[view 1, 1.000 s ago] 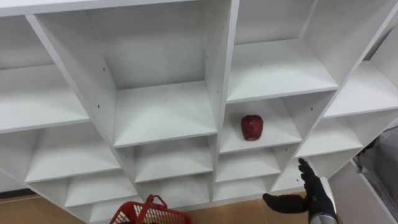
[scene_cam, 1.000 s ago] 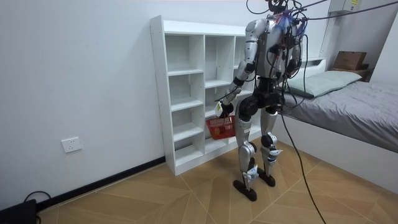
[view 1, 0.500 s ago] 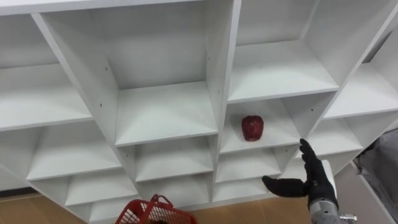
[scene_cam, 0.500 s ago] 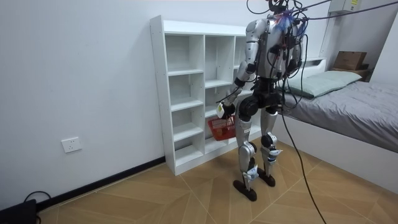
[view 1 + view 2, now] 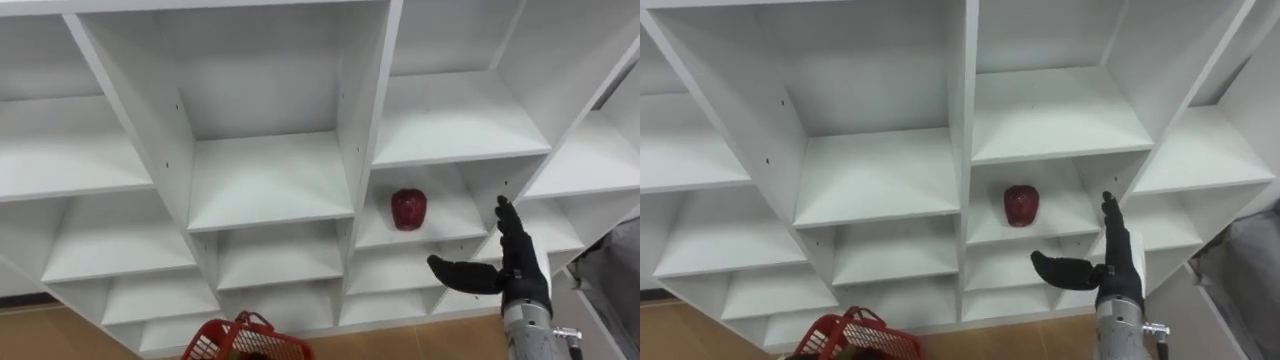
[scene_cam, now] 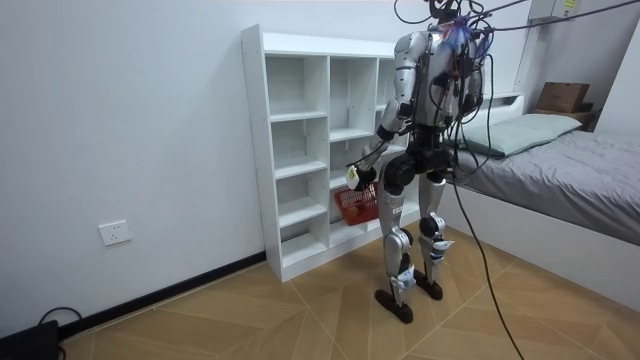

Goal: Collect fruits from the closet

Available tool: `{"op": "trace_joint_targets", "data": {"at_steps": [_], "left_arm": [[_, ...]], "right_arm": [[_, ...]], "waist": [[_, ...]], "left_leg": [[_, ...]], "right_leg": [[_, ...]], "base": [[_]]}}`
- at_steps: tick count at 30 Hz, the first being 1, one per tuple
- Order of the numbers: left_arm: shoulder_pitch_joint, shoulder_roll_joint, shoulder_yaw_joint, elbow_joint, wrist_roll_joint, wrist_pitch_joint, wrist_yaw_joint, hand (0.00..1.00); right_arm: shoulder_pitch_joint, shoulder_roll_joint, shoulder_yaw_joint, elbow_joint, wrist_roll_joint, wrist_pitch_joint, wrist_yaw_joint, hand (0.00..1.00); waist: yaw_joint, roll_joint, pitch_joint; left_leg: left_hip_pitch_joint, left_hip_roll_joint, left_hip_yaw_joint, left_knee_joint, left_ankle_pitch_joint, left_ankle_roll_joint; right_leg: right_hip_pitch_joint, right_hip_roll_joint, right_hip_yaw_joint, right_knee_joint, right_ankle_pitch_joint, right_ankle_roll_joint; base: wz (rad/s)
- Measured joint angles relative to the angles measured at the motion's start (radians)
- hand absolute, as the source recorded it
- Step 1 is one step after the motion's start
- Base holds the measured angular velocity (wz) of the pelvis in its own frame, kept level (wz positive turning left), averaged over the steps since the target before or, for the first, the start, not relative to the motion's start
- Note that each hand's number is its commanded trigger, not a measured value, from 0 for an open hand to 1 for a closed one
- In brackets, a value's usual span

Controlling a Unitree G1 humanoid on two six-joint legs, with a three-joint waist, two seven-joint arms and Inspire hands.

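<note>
A dark red apple [image 5: 408,209] [image 5: 1020,204] lies alone on a middle shelf of the white closet [image 5: 268,182], just right of a divider. Lower and to the right of it, in front of the shelves, is my right hand [image 5: 507,272] [image 5: 1108,268]. It is open, fingers straight up and thumb pointing left, and holds nothing. The rim and handle of a red basket [image 5: 246,340] [image 5: 854,338] show at the bottom left. In the room view the basket [image 6: 355,206] hangs off the floor from my left hand [image 6: 356,174], before the closet [image 6: 300,120].
The closet is a grid of open white compartments, and those around the apple are bare. I stand upright facing it on a wood floor. A bed [image 6: 560,170] lies behind me on the room view's right, and a wall socket [image 6: 115,232] is at the left.
My right hand has risen and come closer to the apple's compartment, still open. The eye view has shifted slightly. The basket hangs much as before.
</note>
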Motion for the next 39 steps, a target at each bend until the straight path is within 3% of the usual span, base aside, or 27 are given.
{"op": "trace_joint_targets", "data": {"at_steps": [9,16,24,26,32,36,39], "left_arm": [[0.018,0.014,0.001,-0.032,-0.001,0.003,-0.011,1.00],[0.037,0.015,0.044,-0.039,-0.001,0.003,0.002,1.00],[0.027,0.017,0.047,-0.034,-0.001,0.000,0.010,1.00],[0.003,0.017,0.055,-0.030,-0.001,0.001,0.010,1.00],[-0.074,0.018,0.052,0.020,0.019,0.005,0.011,1.00],[-0.094,0.023,0.031,0.025,0.019,0.005,0.013,1.00],[-0.150,0.023,0.008,0.051,0.024,0.008,0.012,1.00]], "right_arm": [[-0.044,-0.054,-0.012,0.048,0.023,0.003,-0.023,0.00],[-0.126,-0.092,-0.011,0.137,0.042,0.002,-0.023,0.00],[-0.201,-0.109,-0.012,0.245,0.076,0.000,-0.030,0.00],[-0.240,-0.115,-0.011,0.262,0.121,0.000,-0.045,0.00],[-0.389,-0.138,-0.010,0.371,0.127,0.000,-0.048,0.00],[-0.423,-0.137,-0.009,0.399,0.127,0.000,-0.047,0.00],[-0.462,-0.137,-0.008,0.417,0.127,0.000,-0.044,0.00]], "waist": [[0.015,-0.004,-0.0056],[0.036,-0.008,-0.0140],[0.064,-0.010,-0.0086],[0.070,-0.004,-0.0009],[0.095,-0.003,0.0051],[0.097,-0.011,0.0079],[0.109,-0.023,0.0188]], "left_leg": [[-0.043,-0.004,-0.044,0.024,0.000,0.000],[-0.065,-0.007,-0.074,0.043,0.001,0.000],[-0.134,-0.013,-0.108,0.084,0.001,0.001],[-0.165,-0.014,-0.122,0.096,0.002,0.001],[-0.254,-0.018,-0.119,0.126,0.009,0.003],[-0.281,-0.021,-0.121,0.132,0.012,0.005],[-0.324,-0.020,-0.119,0.151,0.015,0.007]], "right_leg": [[-0.020,-0.009,-0.050,0.000,-0.001,-0.001],[-0.015,-0.012,-0.071,0.002,-0.002,-0.002],[-0.053,-0.018,-0.108,0.011,-0.002,-0.003],[-0.077,-0.021,-0.118,0.023,-0.001,-0.005],[-0.185,-0.033,-0.117,0.090,-0.010,-0.010],[-0.213,-0.038,-0.123,0.101,-0.012,-0.009],[-0.264,-0.053,-0.124,0.139,-0.018,-0.011]], "base": [[0.15],[0.11],[0.16],[0.14],[-0.02],[0.04],[0.00]]}}
